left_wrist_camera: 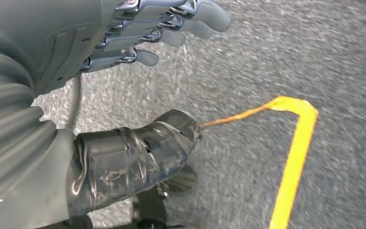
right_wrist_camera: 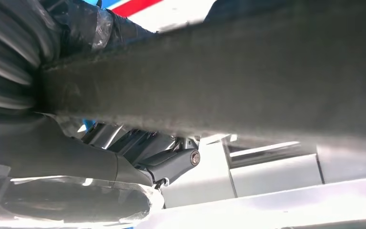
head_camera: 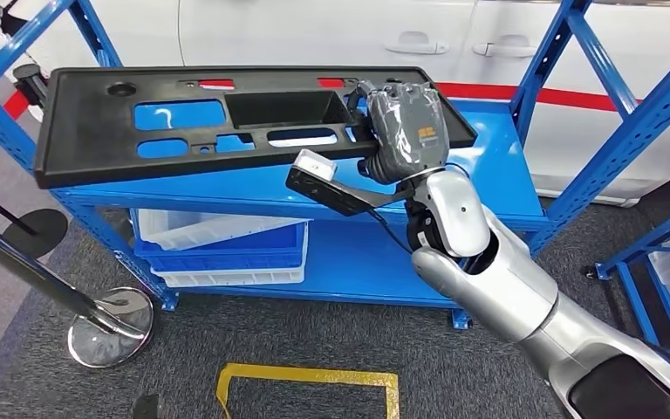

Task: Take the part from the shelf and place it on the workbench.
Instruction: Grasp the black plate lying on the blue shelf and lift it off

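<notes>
Black plastic fills the upper left and centre of the head view: the part, a long flat panel with cut-outs, is held in the air above the blue shelf. Below it, on the lower level, white bins sit stacked. Lower left stands a chrome stanchion base, and yellow floor tape marks a box at the bottom centre.

Right of centre, the right hand sits on the panel's right end, fingers curled over its edge; in the right wrist view the panel's dark edge runs straight across, with the fingers wrapped under it, so it looks like a held grip. The left hand hangs over the carpet, fingers loosely apart, holding nothing.

The grip is far off the panel's middle, so I judge the long left end may sag or swing now. Best to move it slowly and level, draw it clear of the blue uprights at right, and keep the grip firm while turning toward the workbench
</notes>
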### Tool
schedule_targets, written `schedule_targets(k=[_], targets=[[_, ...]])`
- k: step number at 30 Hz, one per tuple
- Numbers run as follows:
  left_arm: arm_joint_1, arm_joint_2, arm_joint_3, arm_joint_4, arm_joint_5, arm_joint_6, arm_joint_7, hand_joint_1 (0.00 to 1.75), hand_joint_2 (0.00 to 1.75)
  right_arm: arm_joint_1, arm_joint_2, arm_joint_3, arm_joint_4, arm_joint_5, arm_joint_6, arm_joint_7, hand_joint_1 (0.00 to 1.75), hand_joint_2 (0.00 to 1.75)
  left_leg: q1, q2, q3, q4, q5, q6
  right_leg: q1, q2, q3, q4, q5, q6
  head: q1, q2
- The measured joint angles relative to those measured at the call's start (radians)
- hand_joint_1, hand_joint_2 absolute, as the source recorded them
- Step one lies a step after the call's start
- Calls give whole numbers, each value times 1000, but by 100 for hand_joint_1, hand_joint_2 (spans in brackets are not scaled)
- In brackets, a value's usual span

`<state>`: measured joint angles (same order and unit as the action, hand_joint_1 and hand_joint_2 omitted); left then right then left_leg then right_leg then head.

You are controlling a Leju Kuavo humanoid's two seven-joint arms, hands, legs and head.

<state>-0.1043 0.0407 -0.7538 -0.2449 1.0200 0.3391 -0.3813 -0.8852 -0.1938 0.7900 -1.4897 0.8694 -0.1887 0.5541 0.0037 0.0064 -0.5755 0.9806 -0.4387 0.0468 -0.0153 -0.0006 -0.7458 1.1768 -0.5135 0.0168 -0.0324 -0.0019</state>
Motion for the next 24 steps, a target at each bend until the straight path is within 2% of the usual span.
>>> schedule_targets(k=[1, 2, 3, 4, 5, 6, 7, 8, 9, 10, 11, 12, 13, 15, 16, 17, 18, 19, 20, 21, 22, 23, 24], targets=[[0, 0, 0, 0, 1, 0, 0, 0, 175, -1, -3, 0, 0, -3, -3, -1, 175, 175, -2, 0, -17, 1, 12, 2, 1, 0, -8, 64, -27, -1, 1, 0], [1, 0, 0, 0, 1, 0, 0, 0, 175, -1, -5, 0, 0, -6, -7, -2, 175, 175, -4, 1, -34, 3, 24, 4, 2, 0, -6, 111, -25, -2, 1, 0], [1, 0, 0, 0, 2, 1, 0, 0, 175, -1, -6, 0, 0, -9, -12, -2, 175, 175, -7, 1, -53, 6, 36, 4, 4, 0, 8, 132, -1, -5, 1, 0], [1, 0, 0, 0, 2, 1, 0, 0, 175, -1, -7, 0, 0, -10, -16, -4, 175, 175, -10, 1, -70, 9, 48, 4, 7, 0, 38, 122, 30, -10, 1, 0], [0, 0, 0, 0, 2, 1, 0, 0, 175, -2, -7, 0, 0, -11, -19, -4, 175, 175, -12, 0, -86, 14, 59, 3, 11, 0, 88, 77, 47, -18, 1, 0], [0, 0, 0, 0, 2, 2, 0, 0, 175, -3, -7, 0, -2, -11, -20, -5, 175, 175, -15, 0, -99, 18, 68, 2, 16, 0, 152, 1, 39, -27, 1, 0], [0, -1, 0, 0, 2, 2, 0, 0, 175, -5, -7, 0, -3, -10, -22, -6, 175, 175, -18, 0, -109, 21, 78, -1, 20, -1, 209, -75, 18, -32, 0, 0], [0, -1, 0, 0, 2, 2, 0, 0, 175, -7, -7, 0, -4, -9, -24, -7, 175, 175, -18, 0, -116, 21, 89, -4, 24, -2, 249, -137, -3, -36, 0, 0], [1, -1, 0, 0, 2, 2, 0, 0, 175, -10, -7, -1, -5, -8, -27, -8, 175, 175, -19, 0, -121, 17, 102, -9, 26, -2, 265, -174, -13, -36, 1, 0], [2, 0, 1, 1, 2, 2, 0, 0, 175, -11, -7, -1, -5, -7, -31, -9, 175, 175, -19, 0, -125, 11, 115, -15, 24, -3, 260, -184, -6, -37, 1, 0], [3, 2, 1, 1, 1, 2, 0, 0, 175, -12, -8, -1, -4, -6, -33, -10, 175, 175, -18, -2, -131, 10, 113, -21, 21, -4, 252, -187, 8, -40, 4, 0], [5, 3, 1, 2, 1, 2, 0, 0, 175, -11, -8, -1, -4, -6, -34, -10, 175, 175, -17, -4, -141, 25, 90, -27, 16, -6, 243, -190, 22, -44, 3, 0], [7, 4, 2, 3, 0, 2, 0, 0, 175, -10, -8, -1, -3, -4, -34, -10, 175, 175, -14, -5, -155, 60, 48, -34, 12, -7, 233, -192, 35, -49, 2, 0], [11, 4, 2, 3, -2, 0, 0, 0, 175, -9, -8, -1, -1, -2, -33, -12, 175, 175, -3, -6, -187, 183, -58, -49, 10, -8, 204, -187, 58, -54, 0, 0], [10, 4, 2, 3, -2, -2, 0, 0, 175, -9, -8, -1, -1, 0, -33, -12, 175, 175, 2, -5, -196, 246, -85, -55, 9, -8, 187, -182, 68, -54, -1, 0], [9, 4, 2, 3, -2, -3, 0, 0, 175, -9, -8, 0, 0, 2, -32, -12, 175, 175, 7, -5, -195, 290, -88, -61, 8, -8, 168, -175, 78, -51, -1, 0], [7, 4, 2, 3, -2, -3, 0, 0, 175, -9, -8, 0, 0, 5, -31, -12, 175, 175, 10, -5, -180, 305, -69, -65, 6, -8, 148, -167, 87, -48, -1, 0], [6, 4, 2, 3, -2, -4, 0, 0, 175, -9, -8, 0, 0, 8, -29, -12, 175, 175, 14, -5, -148, 287, -42, -68, 3, -8, 128, -158, 95, -44, -1, 0], [4, 4, 2, 3, -2, -4, 0, 0, 175, -9, -9, 0, 0, 13, -27, -11, 175, 175, 16, -5, -101, 238, -28, -70, 1, -7, 111, -149, 102, -39, -1, 0], [3, 4, 2, 3, -2, -4, 0, 0, 175, -9, -9, -1, 0, 18, -26, -9, 175, 175, 16, -7, -46, 169, -34, -69, 0, -7, 96, -140, 108, -33, -1, 0], [2, 4, 2, 3, -2, -4, 0, 0, 175, -10, -10, -1, 0, 22, -25, -8, 175, 175, 14, -9, -4, 112, -49, -65, 0, -7, 87, -134, 115, -27, -1, 0], [0, 4, 2, 3, -2, -4, 0, 0, 175, -10, -10, -1, 0, 25, -25, -6, 175, 175, 12, -11, 24, 69, -66, -59, 1, -7, 82, -132, 122, -20, -1, 0], [0, 4, 2, 3, -2, -5, 0, 0, 175, -11, -11, -1, 0, 26, -25, -5, 175, 175, 9, -13, 34, 49, -73, -52, 1, -8, 80, -134, 131, -13, -1, 0]])
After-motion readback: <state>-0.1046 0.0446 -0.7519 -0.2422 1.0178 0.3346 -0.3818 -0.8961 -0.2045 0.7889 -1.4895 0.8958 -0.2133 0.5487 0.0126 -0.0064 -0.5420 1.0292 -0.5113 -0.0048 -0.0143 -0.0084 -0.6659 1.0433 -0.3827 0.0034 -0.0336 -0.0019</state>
